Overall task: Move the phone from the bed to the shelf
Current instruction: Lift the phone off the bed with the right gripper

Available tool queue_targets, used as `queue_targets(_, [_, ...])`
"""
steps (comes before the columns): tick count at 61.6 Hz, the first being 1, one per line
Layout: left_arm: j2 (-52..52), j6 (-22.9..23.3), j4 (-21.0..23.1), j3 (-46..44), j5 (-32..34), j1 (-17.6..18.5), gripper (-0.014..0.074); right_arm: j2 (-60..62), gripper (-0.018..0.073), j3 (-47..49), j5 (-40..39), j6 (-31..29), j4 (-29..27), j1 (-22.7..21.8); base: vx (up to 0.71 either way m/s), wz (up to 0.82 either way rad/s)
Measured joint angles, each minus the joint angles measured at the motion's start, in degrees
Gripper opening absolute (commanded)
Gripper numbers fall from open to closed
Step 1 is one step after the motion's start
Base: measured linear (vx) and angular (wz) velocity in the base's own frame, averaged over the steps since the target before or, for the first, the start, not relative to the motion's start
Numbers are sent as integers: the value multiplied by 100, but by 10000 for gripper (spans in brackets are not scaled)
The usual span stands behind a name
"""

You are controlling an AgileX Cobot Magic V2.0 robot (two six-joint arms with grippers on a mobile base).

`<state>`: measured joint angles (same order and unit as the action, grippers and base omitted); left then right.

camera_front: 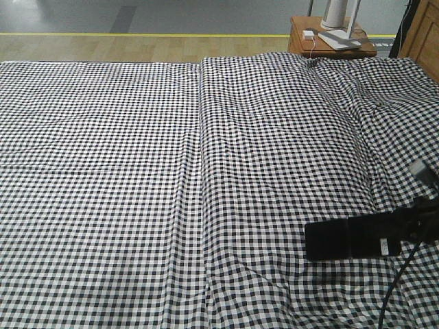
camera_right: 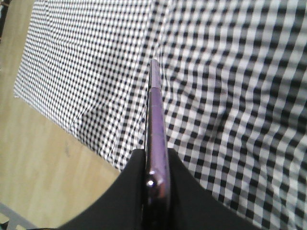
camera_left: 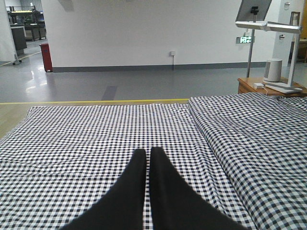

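Note:
The phone [camera_front: 326, 240] is a flat black rectangle held level just above the bed [camera_front: 171, 171], a wide black-and-white check sheet, at the front right. My right gripper [camera_front: 363, 236] is shut on the phone's right half. In the right wrist view the phone [camera_right: 156, 110] shows edge-on with a pinkish-purple rim, pinched between the two black fingers of my right gripper [camera_right: 156, 160]. My left gripper [camera_left: 146, 153] is shut and points level across the bed [camera_left: 86, 139] with nothing in it. The shelf is out of view.
A small orange-brown bedside table [camera_front: 329, 41] with a white lamp base [camera_front: 341, 15] and a cable stands behind the bed's far right corner. A wooden panel [camera_front: 422, 31] fills the back right corner. Wood floor [camera_right: 43, 158] lies beyond the bed's edge.

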<state>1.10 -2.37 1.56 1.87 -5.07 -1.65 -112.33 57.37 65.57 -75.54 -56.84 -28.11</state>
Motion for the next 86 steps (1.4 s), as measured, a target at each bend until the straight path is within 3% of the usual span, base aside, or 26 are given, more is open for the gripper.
queue_targets(16, [0, 0, 0, 0, 0, 0, 1, 1722, -3, -80, 78, 456, -23, 131, 0, 0])
queue_targets(33, [0, 0, 0, 0, 0, 0, 1, 3408, -3, -92, 339, 741, -17, 1487, 0, 0])
queue_targets(59, [0, 0, 0, 0, 0, 0, 1, 4331, -2, -120, 420, 1580, 0, 3228, 0, 0])
queue_targets(73, [0, 0, 0, 0, 0, 0, 1, 4526, -2, -120, 437, 1652, -261, 3858, 0, 0])
queue_targets(86, [0, 0, 0, 0, 0, 0, 1, 4565, -2, -120, 464, 1658, -376, 4000, 0, 0])
